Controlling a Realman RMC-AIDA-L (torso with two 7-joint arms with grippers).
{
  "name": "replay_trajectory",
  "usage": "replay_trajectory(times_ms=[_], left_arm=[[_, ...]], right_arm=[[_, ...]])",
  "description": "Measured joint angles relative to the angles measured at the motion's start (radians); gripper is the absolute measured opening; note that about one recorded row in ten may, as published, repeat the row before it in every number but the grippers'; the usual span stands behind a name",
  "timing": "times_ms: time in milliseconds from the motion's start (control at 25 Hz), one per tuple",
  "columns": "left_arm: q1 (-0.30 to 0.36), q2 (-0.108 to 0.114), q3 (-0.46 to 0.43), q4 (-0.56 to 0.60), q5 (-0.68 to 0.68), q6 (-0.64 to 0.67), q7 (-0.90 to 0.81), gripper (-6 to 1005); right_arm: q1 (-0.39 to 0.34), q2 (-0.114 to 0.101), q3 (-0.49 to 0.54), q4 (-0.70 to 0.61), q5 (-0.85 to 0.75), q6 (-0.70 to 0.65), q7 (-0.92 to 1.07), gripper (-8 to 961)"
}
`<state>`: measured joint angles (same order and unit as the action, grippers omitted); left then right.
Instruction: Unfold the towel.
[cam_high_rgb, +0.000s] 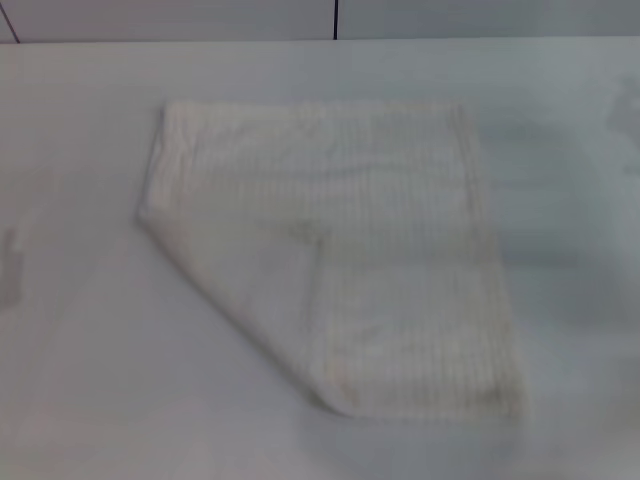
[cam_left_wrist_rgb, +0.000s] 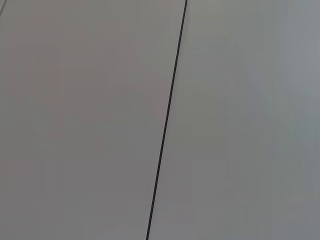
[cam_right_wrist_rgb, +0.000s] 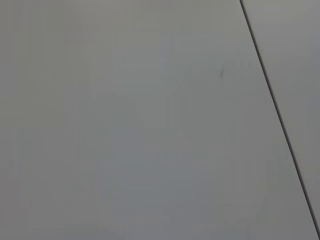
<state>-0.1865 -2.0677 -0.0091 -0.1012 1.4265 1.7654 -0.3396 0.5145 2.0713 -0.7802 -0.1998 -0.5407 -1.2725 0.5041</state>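
Observation:
The cream-white towel (cam_high_rgb: 340, 255) with a faint ribbed grid weave lies flat on the white table (cam_high_rgb: 80, 350) in the middle of the head view. Its near left corner is folded over onto the cloth, which leaves a slanted folded edge from the left side down to the front edge. Neither gripper shows in any view. Both wrist views show only a plain grey surface with a thin dark seam line, and no towel.
The table's far edge meets a grey wall (cam_high_rgb: 200, 18) with a dark vertical seam (cam_high_rgb: 335, 18) at the back. Bare table surface surrounds the towel on all sides.

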Motion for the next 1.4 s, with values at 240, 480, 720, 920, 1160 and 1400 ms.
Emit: replay_trajectory(times_ms=[240, 480, 720, 920, 1160, 1400], left_arm=[[-0.003, 0.0, 0.0, 0.0, 0.0, 0.0, 0.0, 510], [-0.003, 0.0, 0.001, 0.001, 0.0, 0.002, 0.0, 509], [-0.001, 0.0, 0.001, -0.002, 0.0, 0.005, 0.001, 509], [0.0, 0.0, 0.015, -0.001, 0.0, 0.006, 0.001, 509], [-0.018, 0.002, 0.05, 0.008, 0.0, 0.008, 0.001, 508], [-0.043, 0.004, 0.114, 0.03, 0.002, 0.008, 0.001, 508]], right_arm=[[0.0, -0.001, -0.001, 0.002, -0.001, 0.001, 0.0, -1], [-0.001, -0.001, -0.002, -0.001, -0.01, 0.001, 0.001, -1], [0.001, -0.002, -0.002, -0.015, -0.082, 0.003, 0.011, -1], [0.005, -0.004, -0.002, -0.123, -0.303, 0.067, 0.174, -1], [0.022, -0.028, -0.002, -0.404, -0.815, 0.106, 0.656, -1], [0.121, -0.065, -0.001, -0.689, -1.381, -0.012, 1.192, -1]])
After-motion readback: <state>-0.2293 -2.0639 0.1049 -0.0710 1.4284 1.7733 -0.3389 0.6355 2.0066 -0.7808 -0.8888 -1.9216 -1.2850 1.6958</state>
